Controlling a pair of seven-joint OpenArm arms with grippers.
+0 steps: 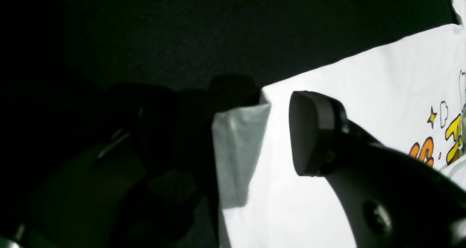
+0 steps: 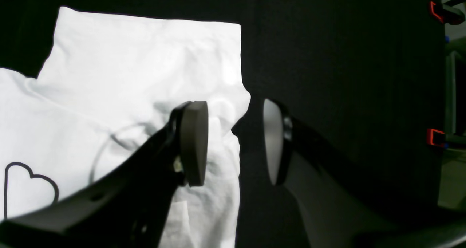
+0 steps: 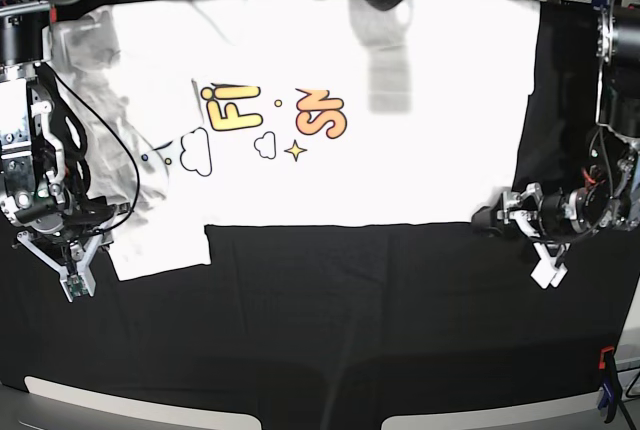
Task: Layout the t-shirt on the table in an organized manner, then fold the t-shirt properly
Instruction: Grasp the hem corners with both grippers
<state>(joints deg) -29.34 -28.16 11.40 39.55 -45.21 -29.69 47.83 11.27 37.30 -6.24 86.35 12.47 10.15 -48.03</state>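
Beside the t-shirt (image 3: 400,170), both hands agape.

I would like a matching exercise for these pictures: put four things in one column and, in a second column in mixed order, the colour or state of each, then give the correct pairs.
Things:
1. t-shirt
2. table
3. right gripper
4. star printed on the shirt

Colour or state:
A. covered with black cloth
B. yellow
C. white, partly folded with part of the print covered
D. open, astride the edge of a sleeve

Pairs: 1-C, 2-A, 3-D, 4-B
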